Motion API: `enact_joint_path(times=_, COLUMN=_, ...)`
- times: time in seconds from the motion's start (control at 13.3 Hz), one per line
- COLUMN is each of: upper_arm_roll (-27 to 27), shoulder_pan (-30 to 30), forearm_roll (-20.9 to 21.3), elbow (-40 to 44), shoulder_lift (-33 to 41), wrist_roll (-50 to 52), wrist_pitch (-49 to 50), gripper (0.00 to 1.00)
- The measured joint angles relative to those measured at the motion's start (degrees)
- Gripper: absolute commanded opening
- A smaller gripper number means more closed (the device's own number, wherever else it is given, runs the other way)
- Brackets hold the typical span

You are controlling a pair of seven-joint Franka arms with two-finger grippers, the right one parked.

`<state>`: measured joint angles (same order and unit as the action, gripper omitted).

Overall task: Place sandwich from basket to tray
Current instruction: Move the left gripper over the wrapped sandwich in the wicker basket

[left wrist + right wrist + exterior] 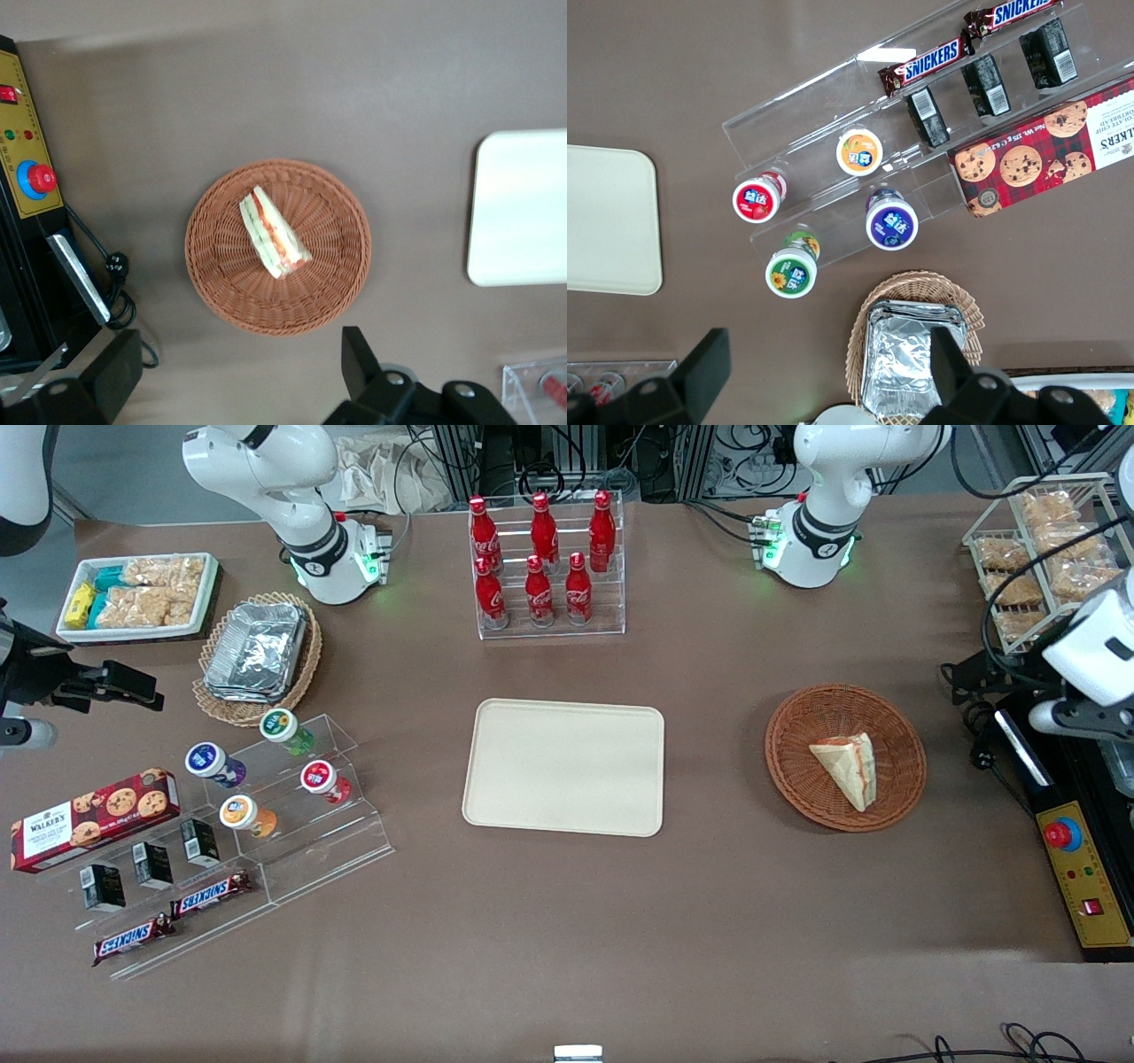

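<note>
A brown-covered table (709,886) holds the bare tray (563,767) at its middle, ready to receive. The sandwich (847,769) lies flat in the basket (788,775), toward the working arm's end. The gripper (230,372) hangs high above the basket with jaws spread wide, well placed, I judge, for a straight descent.

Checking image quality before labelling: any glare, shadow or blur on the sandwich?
Front view: the clear-wrapped triangular sandwich is sharp and glare-free in the reddish-brown wicker basket. Left wrist view: sharp too; the black gripper, open, shows dark.
</note>
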<state>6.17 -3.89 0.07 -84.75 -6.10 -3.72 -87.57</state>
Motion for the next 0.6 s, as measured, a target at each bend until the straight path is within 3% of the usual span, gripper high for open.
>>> enact_joint_path(times=0.3, upper_arm_roll=0.0, shoulder_pan=0.0, forearm_roll=0.0, elbow=1.2, shoulder_lift=-1.2, wrist_roll=2.9, wrist_pitch=0.4, gripper=1.00)
enact_joint_path(times=0.6, upper_arm_roll=1.2, shoulder_pan=0.1, forearm_roll=0.5, elbow=-5.6, shoulder_lift=-0.7, wrist_roll=17.0, wrist_pitch=-4.2, gripper=1.00)
